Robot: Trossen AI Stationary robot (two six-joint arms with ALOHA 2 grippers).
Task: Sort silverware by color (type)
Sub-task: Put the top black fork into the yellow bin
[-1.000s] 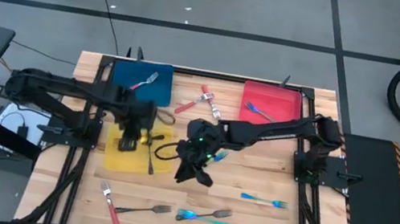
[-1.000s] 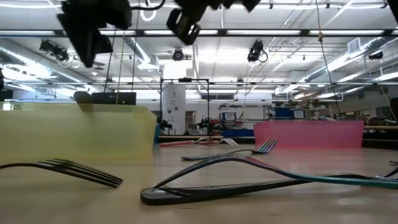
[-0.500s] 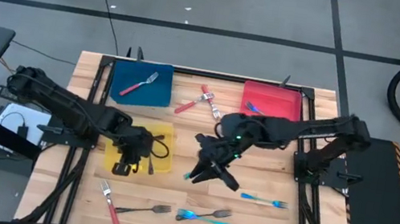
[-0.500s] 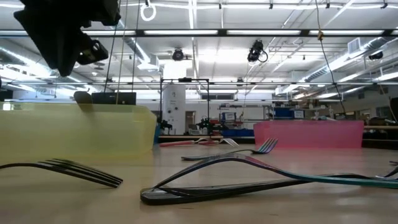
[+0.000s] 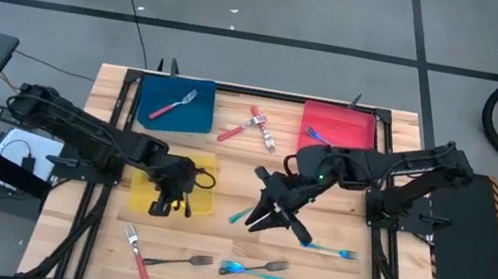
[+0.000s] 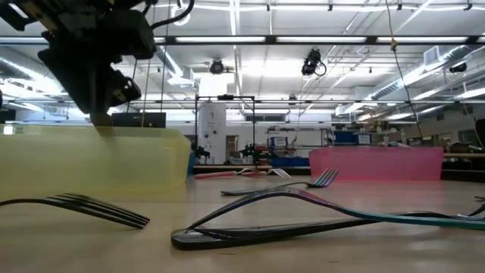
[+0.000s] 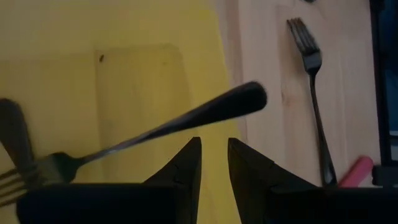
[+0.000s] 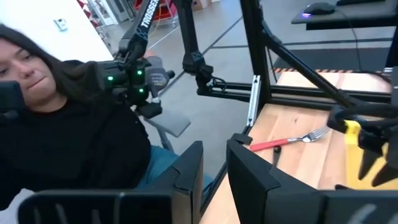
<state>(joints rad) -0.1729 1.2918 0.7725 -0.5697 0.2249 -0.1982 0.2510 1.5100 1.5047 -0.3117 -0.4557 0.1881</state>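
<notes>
My left gripper (image 5: 159,208) (image 7: 213,149) hangs low over the near edge of the yellow tray (image 5: 147,193), fingers slightly apart with nothing between them. Just ahead of them, a dark fork (image 7: 186,121) lies in the tray with its handle over the tray's rim. A second dark fork (image 7: 13,140) lies beside it. My right gripper (image 5: 253,225) (image 8: 214,155) is high above mid-table, open and empty. A teal fork (image 5: 238,217) shows just beside its fingertips in the high view. The blue tray (image 5: 193,120) holds a red fork (image 5: 171,104). The red tray (image 5: 352,126) holds a blue fork (image 5: 322,137).
Loose forks lie on the wood: two red ones (image 5: 249,124) between the far trays, a red one (image 5: 136,255), a dark one (image 5: 180,260), a teal and dark pair (image 5: 256,267) and a blue one (image 5: 330,249). A seated person (image 8: 68,118) is beyond the table's near edge.
My left gripper has come down toward the yellow tray and shifted toward the table's near edge. My right gripper has risen out of the low view and moved toward the table's right edge, uncovering part of the teal fork where it stood.
</notes>
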